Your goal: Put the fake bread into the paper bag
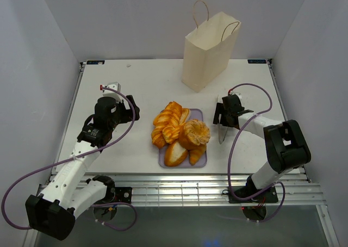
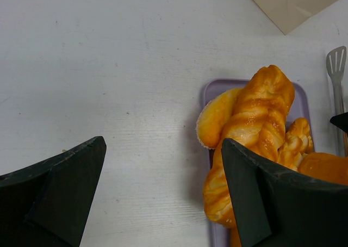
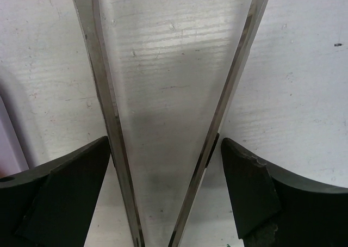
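The fake bread (image 1: 179, 134), a heap of glossy golden loaves, croissants and rolls, lies on a lilac tray (image 1: 197, 113) mid-table. The left wrist view shows a braided loaf (image 2: 261, 111) on the tray (image 2: 209, 90). The cream paper bag (image 1: 207, 54) stands upright at the back; its corner shows in the left wrist view (image 2: 293, 2). My left gripper (image 1: 130, 112) (image 2: 163, 143) is open and empty over bare table, left of the tray. My right gripper (image 1: 218, 116) (image 3: 166, 143) is open, its fingers either side of metal tongs (image 1: 220, 134) (image 3: 103, 84) lying right of the tray.
The tongs' slotted tip (image 2: 336, 67) shows beyond the tray in the left wrist view. Walls close in the table on the left, back and right.
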